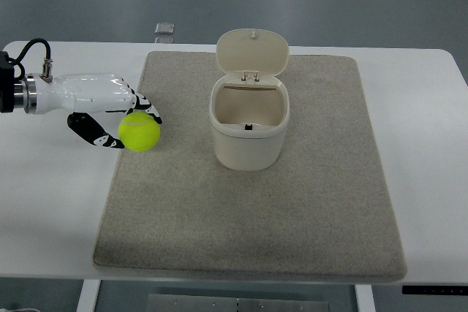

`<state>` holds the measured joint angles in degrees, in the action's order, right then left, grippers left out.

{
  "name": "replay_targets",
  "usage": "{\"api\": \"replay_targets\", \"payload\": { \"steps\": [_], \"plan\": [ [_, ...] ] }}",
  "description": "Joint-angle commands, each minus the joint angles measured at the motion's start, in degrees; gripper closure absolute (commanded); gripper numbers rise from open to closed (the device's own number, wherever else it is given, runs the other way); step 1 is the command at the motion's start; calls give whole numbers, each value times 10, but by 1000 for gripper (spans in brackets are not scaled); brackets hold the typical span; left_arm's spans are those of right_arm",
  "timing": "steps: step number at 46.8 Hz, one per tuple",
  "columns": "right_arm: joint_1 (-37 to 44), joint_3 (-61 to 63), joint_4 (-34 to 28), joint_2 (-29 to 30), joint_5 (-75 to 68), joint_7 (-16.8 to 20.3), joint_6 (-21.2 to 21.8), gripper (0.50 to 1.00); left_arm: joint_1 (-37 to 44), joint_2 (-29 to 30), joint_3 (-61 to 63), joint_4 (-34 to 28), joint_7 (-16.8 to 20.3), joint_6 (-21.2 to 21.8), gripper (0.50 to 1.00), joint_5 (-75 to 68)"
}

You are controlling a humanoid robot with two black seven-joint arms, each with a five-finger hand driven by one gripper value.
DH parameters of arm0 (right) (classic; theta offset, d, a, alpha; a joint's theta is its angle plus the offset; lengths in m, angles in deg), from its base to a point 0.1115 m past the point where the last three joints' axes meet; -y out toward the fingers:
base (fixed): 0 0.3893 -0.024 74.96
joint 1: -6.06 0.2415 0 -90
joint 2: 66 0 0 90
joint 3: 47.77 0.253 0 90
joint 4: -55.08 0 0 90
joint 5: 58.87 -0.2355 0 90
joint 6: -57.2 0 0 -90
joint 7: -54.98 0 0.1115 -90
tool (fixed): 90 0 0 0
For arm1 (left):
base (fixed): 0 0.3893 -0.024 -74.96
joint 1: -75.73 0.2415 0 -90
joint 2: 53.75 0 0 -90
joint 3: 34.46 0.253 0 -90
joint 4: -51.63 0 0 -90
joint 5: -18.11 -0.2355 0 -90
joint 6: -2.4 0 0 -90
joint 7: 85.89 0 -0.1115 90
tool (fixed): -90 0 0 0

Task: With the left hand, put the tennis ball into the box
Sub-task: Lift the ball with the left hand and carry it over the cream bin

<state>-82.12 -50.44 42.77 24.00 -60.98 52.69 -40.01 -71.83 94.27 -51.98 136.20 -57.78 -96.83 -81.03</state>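
Observation:
A yellow-green tennis ball [140, 131] sits in my left hand [117, 118], whose black-and-white fingers curl around it from above and below. The hand hovers over the left edge of the grey mat [292, 217], with its arm reaching in from the picture's left. The box is a cream bin [248, 133] with its hinged lid [252, 52] flipped open and upright at the back; its inside looks empty. The bin stands on the mat about a hand's width to the right of the ball. My right arm does not show.
The mat lies on a white table [51, 202]. A small grey object [166, 29] lies on the floor past the table's far edge.

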Motion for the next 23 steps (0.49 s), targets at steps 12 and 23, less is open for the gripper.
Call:
{"api": "replay_targets", "payload": {
  "steps": [12,23],
  "plan": [
    [0,0,0,0,0,0,0,599,-52,36,-20,35,42,35,1000,0],
    [0,0,0,0,0,0,0,599,-91,34,-20,69,43,51,1000,-8]
  ]
}}
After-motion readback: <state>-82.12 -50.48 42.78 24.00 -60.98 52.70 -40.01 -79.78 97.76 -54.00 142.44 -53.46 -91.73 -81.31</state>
